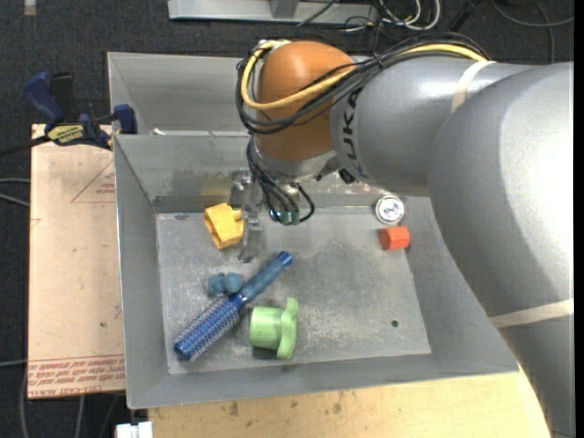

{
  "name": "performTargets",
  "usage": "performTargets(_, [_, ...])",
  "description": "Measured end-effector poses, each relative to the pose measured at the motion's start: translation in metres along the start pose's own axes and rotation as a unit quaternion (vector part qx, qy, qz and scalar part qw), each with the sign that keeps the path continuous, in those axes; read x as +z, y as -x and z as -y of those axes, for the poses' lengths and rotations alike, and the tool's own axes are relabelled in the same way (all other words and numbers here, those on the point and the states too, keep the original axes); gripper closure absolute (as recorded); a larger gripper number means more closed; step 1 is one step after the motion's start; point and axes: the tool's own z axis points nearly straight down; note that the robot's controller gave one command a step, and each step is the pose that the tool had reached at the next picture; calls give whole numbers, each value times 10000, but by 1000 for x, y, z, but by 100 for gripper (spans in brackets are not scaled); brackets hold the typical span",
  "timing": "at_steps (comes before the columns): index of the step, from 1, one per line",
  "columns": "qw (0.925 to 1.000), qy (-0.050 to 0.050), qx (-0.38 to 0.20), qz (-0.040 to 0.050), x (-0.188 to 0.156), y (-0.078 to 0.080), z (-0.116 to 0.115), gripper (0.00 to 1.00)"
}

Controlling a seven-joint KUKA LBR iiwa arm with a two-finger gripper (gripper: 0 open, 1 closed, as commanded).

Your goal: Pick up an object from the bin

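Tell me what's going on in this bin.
The KUKA arm reaches into the grey bin from the right. Its tool hangs low near the back wall, right beside a yellow block; whether it grips the block cannot be told. A blue hairbrush lies diagonally in front, with a green plastic piece next to it. A small orange cube and a round dial sit off to the right.

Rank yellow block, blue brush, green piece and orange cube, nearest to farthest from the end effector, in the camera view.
1. Yellow block, left of the end effector.
2. Blue brush, below.
3. Green piece, farther down.
4. Orange cube, far right.
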Motion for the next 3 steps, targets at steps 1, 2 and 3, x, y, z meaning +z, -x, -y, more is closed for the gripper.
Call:
performTargets(1, [9956,-12,-942,13,61,-88,20,0])
performTargets(2, [9956,-1,-937,34,60,-86,20,100])
performTargets(3, [9960,4,-890,72,-85,-109,-8,100])
